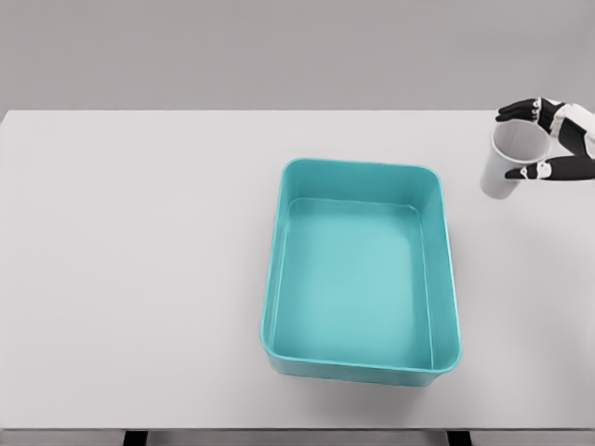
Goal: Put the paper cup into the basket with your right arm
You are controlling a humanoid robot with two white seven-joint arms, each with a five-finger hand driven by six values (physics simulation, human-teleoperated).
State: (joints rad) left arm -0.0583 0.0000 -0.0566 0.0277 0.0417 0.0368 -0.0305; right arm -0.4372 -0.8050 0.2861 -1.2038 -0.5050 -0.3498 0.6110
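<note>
Tabletop point(139, 279): matte, pale grey, rectangular. Basket point(444, 279): smooth teal tub, rounded corners, right of tabletop centre. Right robot hand point(550, 139): black-and-white fingers clamped around paper cup point(507, 163). Cup: white, tapered, tilted, near tabletop's far right corner.

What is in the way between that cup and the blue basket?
Nothing visible. The right hand is around the cup near the table's right edge, and only bare tabletop lies between it and the basket to its lower left. The basket looks empty, with its open top unobstructed.
</note>
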